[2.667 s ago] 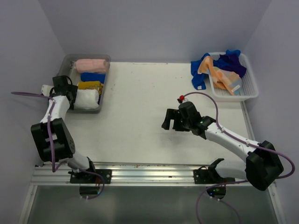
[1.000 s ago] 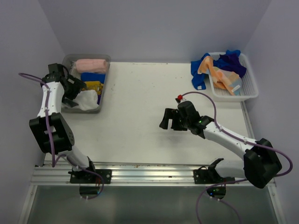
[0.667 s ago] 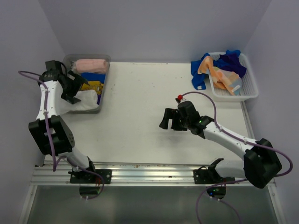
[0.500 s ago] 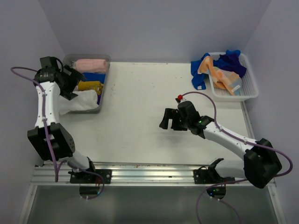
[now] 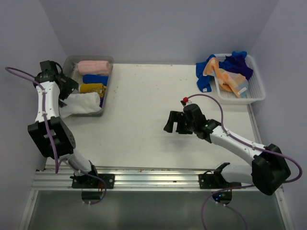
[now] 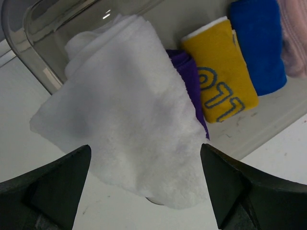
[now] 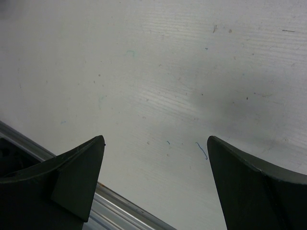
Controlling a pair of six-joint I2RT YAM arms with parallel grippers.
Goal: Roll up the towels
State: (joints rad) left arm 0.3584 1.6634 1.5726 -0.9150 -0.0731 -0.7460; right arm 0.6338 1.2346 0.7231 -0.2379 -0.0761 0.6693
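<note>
Two tools, both spread wide, gripping nothing. The left tool (image 6: 145, 148) hangs above the white towel (image 6: 124, 120), which slumps over the tub (image 6: 29, 28) wall onto the worktop (image 7: 192, 72). A purple towel (image 6: 189, 76), yellow towel (image 6: 220, 72) and blue towel (image 6: 256, 43) lie rolled in the tub just beyond it. The right tool (image 7: 156, 139) hovers over the worktop, with the basket (image 5: 259, 98) of loose towels (image 5: 225, 67) well beyond it.

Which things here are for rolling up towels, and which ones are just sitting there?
For the job:
white towel, pink towel, blue towel, yellow towel, purple towel, heap of blue and orange towels not yet rolled.

Just sitting there:
grey tub, white basket, table.
</note>
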